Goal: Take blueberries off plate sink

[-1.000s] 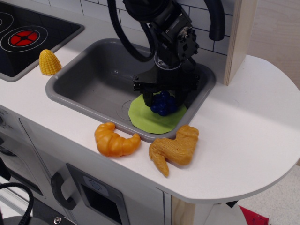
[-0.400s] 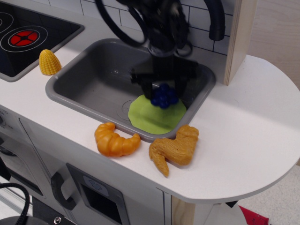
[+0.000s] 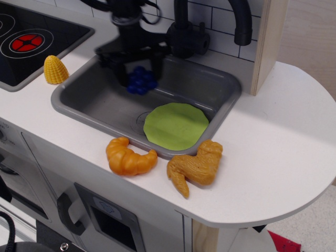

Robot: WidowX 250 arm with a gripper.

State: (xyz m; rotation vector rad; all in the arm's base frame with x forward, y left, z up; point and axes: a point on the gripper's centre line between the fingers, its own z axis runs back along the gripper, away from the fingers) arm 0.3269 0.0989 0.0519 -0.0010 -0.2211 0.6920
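My gripper (image 3: 137,71) is shut on the blueberries (image 3: 140,80), a glossy dark-blue cluster, and holds them in the air over the left middle of the grey sink (image 3: 100,94). The lime-green plate (image 3: 176,126) lies bare at the sink's front right, leaning a little on the front wall. The gripper is blurred by motion and stands up and to the left of the plate.
A croissant (image 3: 128,157) and a toy chicken piece (image 3: 197,167) lie on the white counter in front of the sink. A yellow corn piece (image 3: 55,70) sits left of the sink by the black stovetop (image 3: 31,42). A black faucet (image 3: 186,31) and a wooden post (image 3: 269,42) stand behind.
The gripper lifted the blueberries off the plate and carried them up and left across the sink. The plate now lies bare.
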